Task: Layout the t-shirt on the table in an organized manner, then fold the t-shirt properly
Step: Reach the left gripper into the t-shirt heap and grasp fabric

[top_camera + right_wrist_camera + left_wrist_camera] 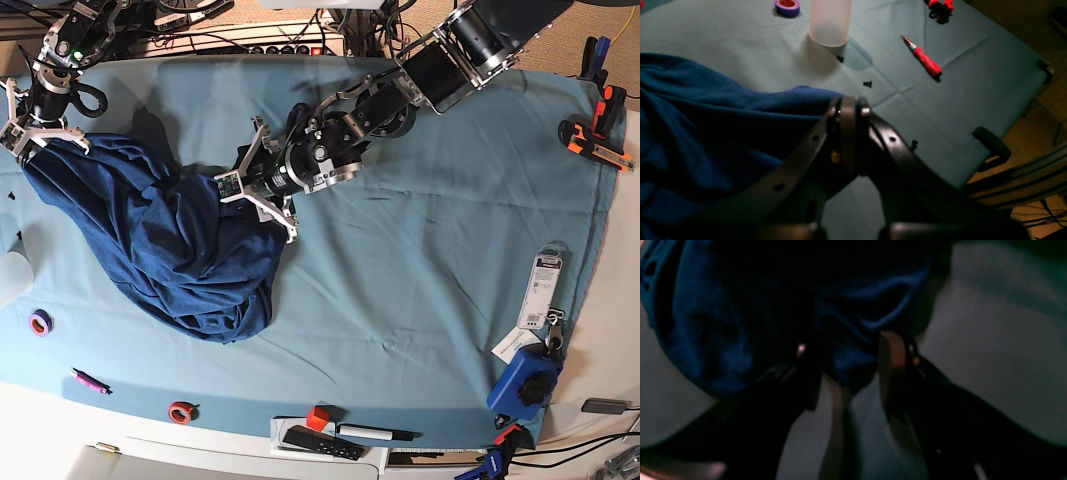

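Left wrist view: our left claw (848,373) stands part open, a fold of the t-shirt (716,340) bunched between the fingers (892,366). We can't tell whether they pinch it or just straddle it. The view is dark and blurred. The desk (990,356) shows at 3 o'clock.

Right wrist view: our right claw (849,110) is clamped on the shirt's edge, the jaws tight together. Cloth drapes away toward 9 o'clock. On the desk lie a red screwdriver (923,58) at 1 o'clock, a frosted bottle (830,21) and a purple tape roll (787,6) at 12.

Base view: the shirt is a crumpled heap at 9 o'clock on the desk. The right claw (35,135) is at its 10 o'clock corner, the left claw (262,195) on its 3 o'clock edge.

We judge it light, limp and stretchy, with no stiffness to hold shape. It will sag and drag on the cloth cover. Best holds are seams: hem corners or shoulders, pulled apart taut.
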You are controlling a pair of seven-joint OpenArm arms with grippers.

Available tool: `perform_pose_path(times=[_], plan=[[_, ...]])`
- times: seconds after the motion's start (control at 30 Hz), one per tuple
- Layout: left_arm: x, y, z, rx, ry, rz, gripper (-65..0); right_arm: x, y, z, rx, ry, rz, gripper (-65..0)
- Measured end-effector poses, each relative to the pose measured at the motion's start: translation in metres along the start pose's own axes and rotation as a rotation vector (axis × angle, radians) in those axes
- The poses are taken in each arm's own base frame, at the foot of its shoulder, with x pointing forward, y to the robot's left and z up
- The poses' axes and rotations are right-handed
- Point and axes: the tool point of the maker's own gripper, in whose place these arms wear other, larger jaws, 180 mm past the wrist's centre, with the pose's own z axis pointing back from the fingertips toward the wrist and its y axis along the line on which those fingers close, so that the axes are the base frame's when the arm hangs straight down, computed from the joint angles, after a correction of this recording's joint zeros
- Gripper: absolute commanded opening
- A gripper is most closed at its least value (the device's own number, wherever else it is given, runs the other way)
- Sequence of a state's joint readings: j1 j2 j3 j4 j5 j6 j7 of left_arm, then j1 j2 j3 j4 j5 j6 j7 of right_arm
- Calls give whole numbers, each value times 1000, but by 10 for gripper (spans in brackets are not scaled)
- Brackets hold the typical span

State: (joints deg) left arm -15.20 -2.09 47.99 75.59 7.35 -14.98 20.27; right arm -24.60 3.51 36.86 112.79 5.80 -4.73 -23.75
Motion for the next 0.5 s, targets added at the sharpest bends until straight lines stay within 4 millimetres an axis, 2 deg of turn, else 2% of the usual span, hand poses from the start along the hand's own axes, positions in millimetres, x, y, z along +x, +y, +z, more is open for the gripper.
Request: perform_pose_path(times=[0.4, 0.47, 0.5], plan=[[-5, -6, -5, -34, -12, 26, -394, 0, 0, 0, 0, 1, 0, -650], [-5, -7, -5, -38, -15, 37, -433, 0, 0, 0, 0, 1, 0, -650], [-5, -7, -5, -41, -15, 40, -485, 0, 0, 0, 0, 0, 0, -650]])
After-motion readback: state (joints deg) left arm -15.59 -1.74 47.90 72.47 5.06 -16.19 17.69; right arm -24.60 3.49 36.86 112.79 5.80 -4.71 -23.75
